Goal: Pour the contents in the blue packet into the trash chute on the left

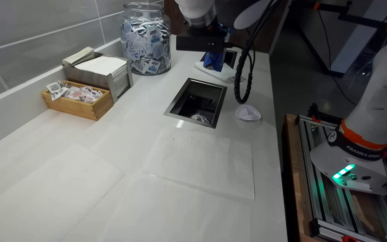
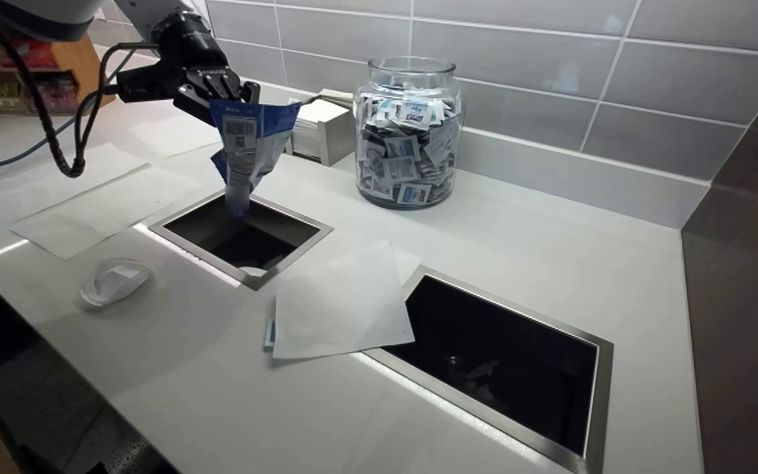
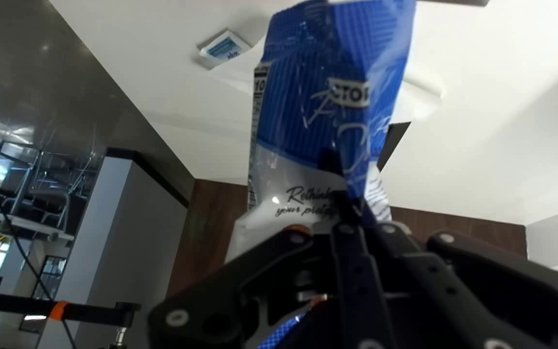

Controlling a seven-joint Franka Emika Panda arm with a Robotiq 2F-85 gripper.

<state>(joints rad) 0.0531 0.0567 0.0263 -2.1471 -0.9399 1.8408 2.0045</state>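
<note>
The blue packet (image 2: 257, 135) hangs below my gripper (image 2: 237, 99), flared at the top and narrowing to a clear lower end. It also shows in an exterior view (image 1: 213, 62) and fills the middle of the wrist view (image 3: 322, 87). My gripper is shut on the packet; in the wrist view its fingers (image 3: 359, 220) pinch the film close together. The trash chute is the steel-framed opening (image 1: 190, 119), also seen in an exterior view (image 2: 297, 253). There the packet's lower end overlaps the chute's far edge. I cannot tell its exact height or whether its mouth faces down.
A second steel-framed opening (image 2: 599, 395) lies toward the brown panel, partly covered by a white sheet (image 2: 343, 309). A white crumpled scrap (image 1: 248, 112) lies beside the chute. A glass jar of sachets (image 2: 408, 145), napkin holder (image 1: 96, 74) and wooden box (image 1: 82, 107) stand by the tiles.
</note>
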